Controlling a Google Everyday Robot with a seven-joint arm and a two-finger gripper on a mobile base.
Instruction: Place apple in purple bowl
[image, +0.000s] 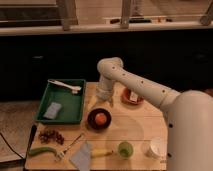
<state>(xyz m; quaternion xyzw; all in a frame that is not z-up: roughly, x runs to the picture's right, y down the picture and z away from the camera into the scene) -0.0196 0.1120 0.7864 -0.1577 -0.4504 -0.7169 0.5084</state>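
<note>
apple (101, 118): inside purple bowl (92, 121), frame center | tool (103, 95): just above bowl | jaw state: cannot tell

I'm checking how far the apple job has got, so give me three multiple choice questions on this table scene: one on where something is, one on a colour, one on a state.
1. Where is the apple?
A. in the green tray
B. in the purple bowl
C. beside the green cup

2. What colour is the bowl at the back right?
A. orange
B. blue
C. white

3. Where is the robot's hand?
A. down inside the tray
B. resting on the white cup
C. above the table, behind the purple bowl

Answers: 1 B, the orange-red fruit sits inside the dark rim. 2 A, it is plainly orange. 3 C, the hand hangs just behind the dark bowl, apart from the apple.
</note>
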